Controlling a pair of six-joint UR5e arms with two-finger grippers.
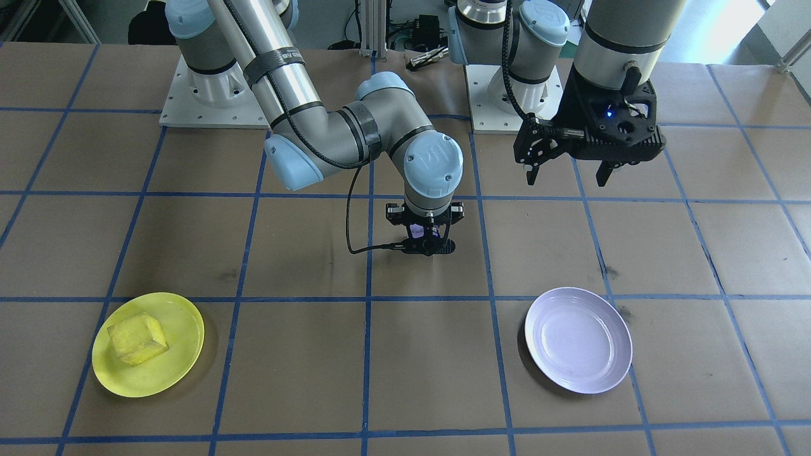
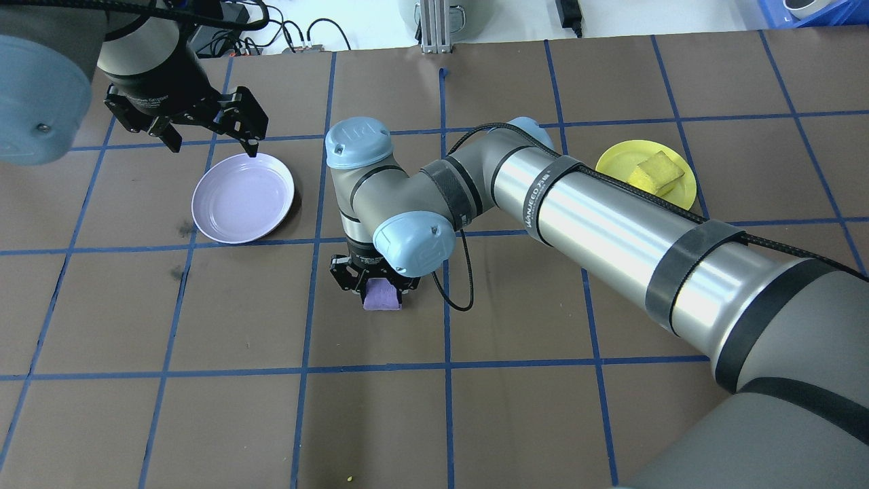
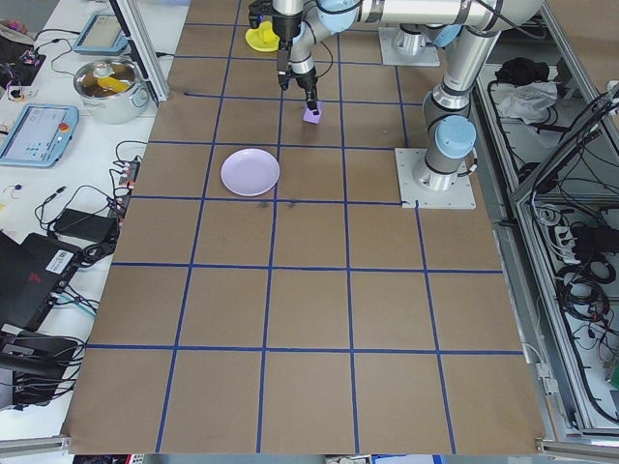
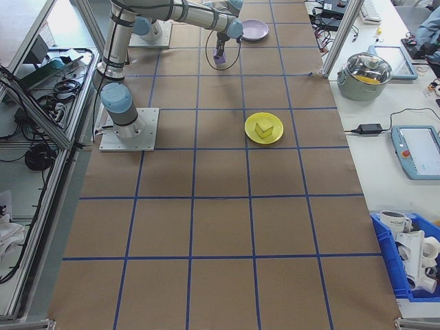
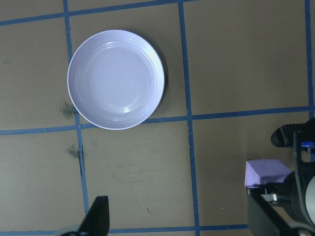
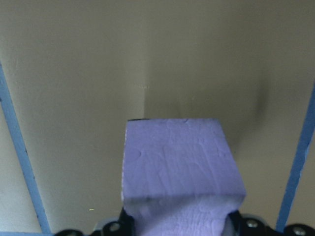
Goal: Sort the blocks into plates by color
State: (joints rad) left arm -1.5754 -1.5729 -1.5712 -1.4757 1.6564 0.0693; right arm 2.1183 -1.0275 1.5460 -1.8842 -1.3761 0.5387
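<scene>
Brown paper ruled with blue tape lines covers the tabletop (image 2: 516,421), with cables and equipment along its far edge. At mid-table the right claw (image 2: 380,288) points down at a slight tilt, its fingers closed against two opposite faces of the purple block (image 2: 381,297), which sits at or just above the paper; contact with the surface cannot be told. The block looks like light, soft foam, likely to dent under a hard squeeze, so a gentle hold on flat opposite faces suits it. Being a cube, it has no long axis; its sides run roughly along the tape grid. The left claw (image 2: 204,132) hangs open and empty above the far edge of the lavender plate (image 2: 207,217), which is bare. Well apart, the yellow block (image 2: 655,173) lies in the yellow plate (image 2: 611,159).
</scene>
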